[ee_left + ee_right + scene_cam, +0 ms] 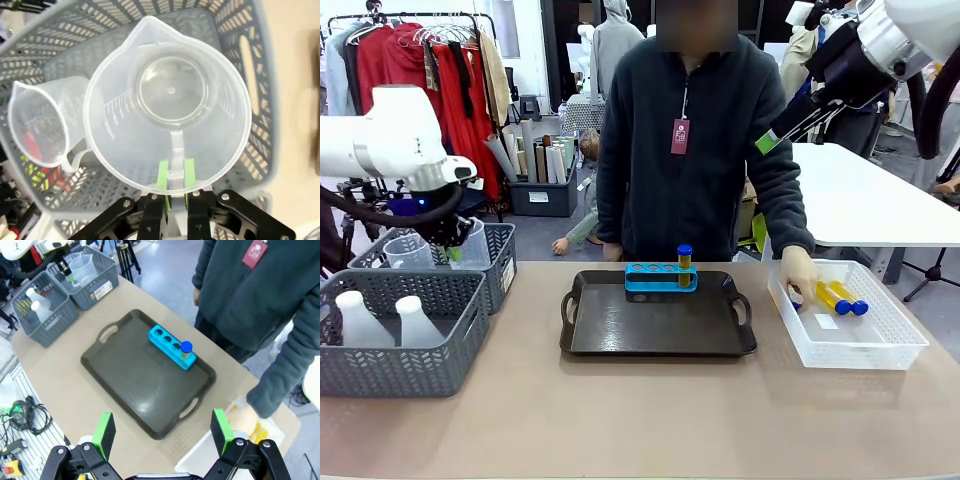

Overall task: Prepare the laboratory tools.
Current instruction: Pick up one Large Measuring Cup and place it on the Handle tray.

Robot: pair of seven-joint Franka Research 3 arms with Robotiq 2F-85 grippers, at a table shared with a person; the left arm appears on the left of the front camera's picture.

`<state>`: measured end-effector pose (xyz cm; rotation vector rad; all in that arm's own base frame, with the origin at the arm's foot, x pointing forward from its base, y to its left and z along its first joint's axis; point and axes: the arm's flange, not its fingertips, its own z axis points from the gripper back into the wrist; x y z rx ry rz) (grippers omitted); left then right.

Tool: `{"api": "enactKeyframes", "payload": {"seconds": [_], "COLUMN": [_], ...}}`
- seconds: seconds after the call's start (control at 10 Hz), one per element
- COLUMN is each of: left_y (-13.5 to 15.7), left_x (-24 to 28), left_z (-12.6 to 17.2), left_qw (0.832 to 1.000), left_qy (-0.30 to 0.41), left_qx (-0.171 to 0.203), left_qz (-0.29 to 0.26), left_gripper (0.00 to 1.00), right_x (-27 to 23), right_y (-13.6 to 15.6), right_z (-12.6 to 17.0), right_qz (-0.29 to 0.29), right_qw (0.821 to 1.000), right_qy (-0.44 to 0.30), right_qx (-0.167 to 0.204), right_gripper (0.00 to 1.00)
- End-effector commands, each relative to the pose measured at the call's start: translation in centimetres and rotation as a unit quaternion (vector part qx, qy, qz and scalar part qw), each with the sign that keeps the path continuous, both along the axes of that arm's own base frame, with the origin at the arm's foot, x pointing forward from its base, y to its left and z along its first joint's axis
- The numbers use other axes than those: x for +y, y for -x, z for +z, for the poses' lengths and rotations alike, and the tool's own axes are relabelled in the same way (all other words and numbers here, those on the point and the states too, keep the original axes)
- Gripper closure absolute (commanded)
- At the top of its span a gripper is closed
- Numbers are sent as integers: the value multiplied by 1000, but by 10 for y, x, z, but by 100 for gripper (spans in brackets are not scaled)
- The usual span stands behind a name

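**Left side.** The left gripper (172,176) hangs over the far grey basket (506,262), its jaws pressed together on the handle of the beaker (170,95). The beaker stands upright, mouth toward the wrist camera, so its long axis runs parallel to the fingers and its handle lies directly between the green pads (163,175). Whether its base rests on the basket floor cannot be told. A second beaker (37,122) stands upright just beside it in the same basket. The near grey basket (410,365) holds 2 white plastic bottles (358,322), both upright.

**Centre.** A black tray (660,335) sits on the tabletop (640,425), well apart from the held beaker and toward the robot's right of it. At the tray's far edge stands the blue rack (660,278), its long axis running left to right in the front view. 1 test tube (685,262) stands in its rightmost hole and 3 holes are open.

**Right side.** The white mesh basket (880,355) holds 3 test tubes (835,298), 2 lying flat and a third in the grasp of the person's hand (798,272). The right gripper (162,427) hovers high to the right of the tray, jaws spread wide and holding nothing.

**Judgement.** The beaker's likely move is a lift and a carry rightward to the tray; the left arm is the nearer, and the person's hand is nearer the loose tubes.
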<state>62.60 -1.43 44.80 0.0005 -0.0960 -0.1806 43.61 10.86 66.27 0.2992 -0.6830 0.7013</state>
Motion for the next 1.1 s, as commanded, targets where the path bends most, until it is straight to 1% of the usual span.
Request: {"api": "enactKeyframes", "payload": {"seconds": [0.0, 0.1, 0.2, 0.4, 0.6, 0.9, 1.0], "left_y": [17, 30, 38, 49, 59, 79, 87], "left_x": [-6, -16, -22, -38, -55, -80, -87], "left_z": [38, 68, 88, 138, 193, 254, 270], "left_qw": [1000, 999, 998, 995, 991, 985, 984], "left_qy": [-11, -25, -29, -33, -43, -57, -65], "left_qx": [-16, -28, -34, -58, -60, -77, -82], "left_qz": [-22, -39, -50, -72, -110, -143, -143], "left_gripper": [100, 100, 100, 100, 100, 100, 100], "right_x": [0, 0, 0, 0, 0, 0, 0], "right_y": [0, 0, 0, 0, 0, 0, 0], "right_z": [1, 1, 1, 1, 1, 1, 1], "right_qz": [1, 1, 1, 1, 1, 1, 1], "right_qw": [1000, 1000, 1000, 1000, 1000, 1000, 1000], "right_qy": [-2, -2, -2, -2, -2, -2, -2], "right_qx": [0, 0, 0, 0, 0, 0, 0], "right_gripper": [0, 0, 0, 0, 0, 0, 0]}}
